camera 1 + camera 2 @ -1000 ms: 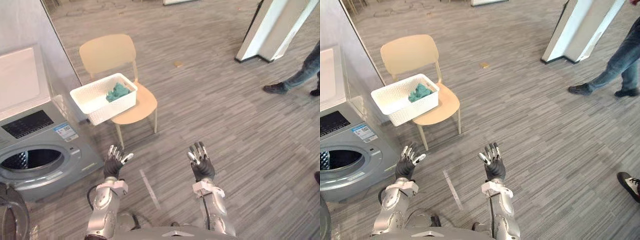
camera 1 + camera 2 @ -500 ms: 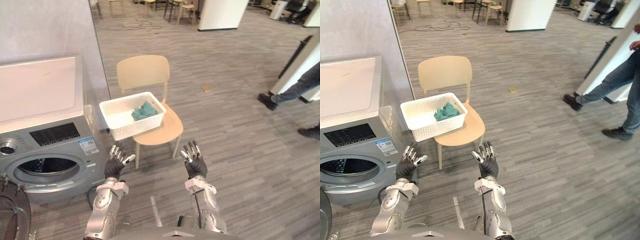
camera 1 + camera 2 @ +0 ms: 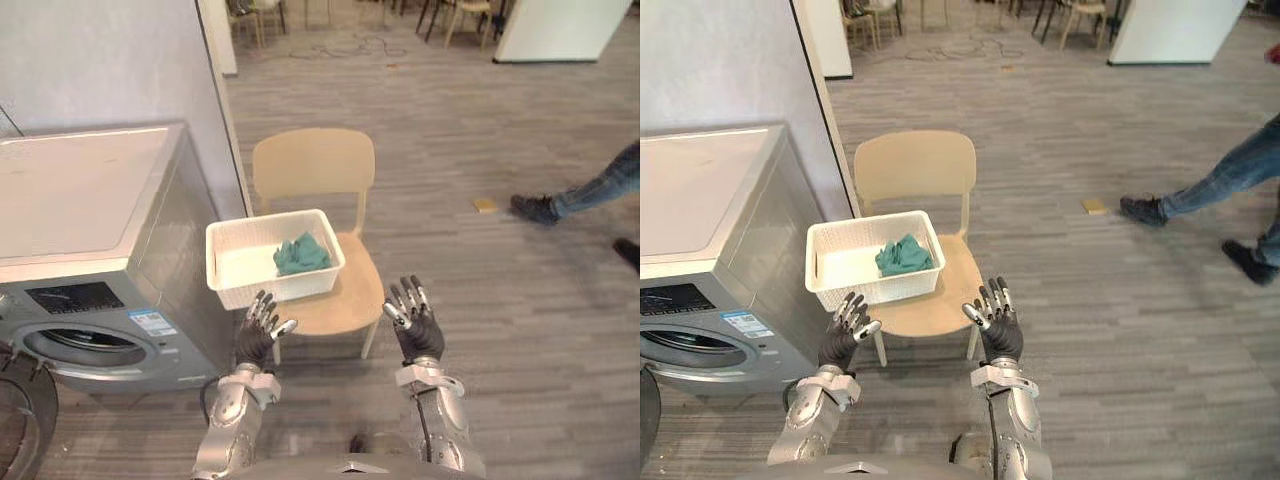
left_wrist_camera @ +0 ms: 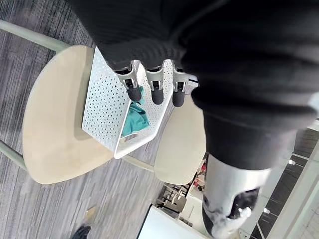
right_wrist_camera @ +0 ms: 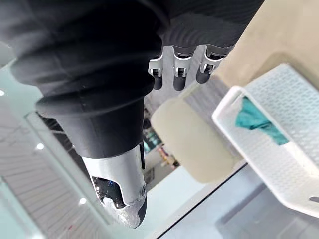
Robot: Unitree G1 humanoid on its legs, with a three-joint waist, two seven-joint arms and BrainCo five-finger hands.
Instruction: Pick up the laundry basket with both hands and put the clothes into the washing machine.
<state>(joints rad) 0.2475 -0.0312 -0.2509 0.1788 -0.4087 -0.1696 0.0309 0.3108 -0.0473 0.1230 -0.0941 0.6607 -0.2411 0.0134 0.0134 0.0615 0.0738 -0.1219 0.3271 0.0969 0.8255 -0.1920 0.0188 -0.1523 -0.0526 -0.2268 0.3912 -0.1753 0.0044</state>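
Head views: approach step, nothing grasped yet. I hold left hand and right hand raised, both splayed and empty, short of white laundry basket on beige chair. Teal clothes lie inside basket. Washing machine stands just beside chair, robot's left.
Left wrist view: fingers straight, basket wall beyond, untouched.
Right wrist view: fingers straight, basket apart.
Next, I judge: close in, right hand alone to basket, grip rim, lift.
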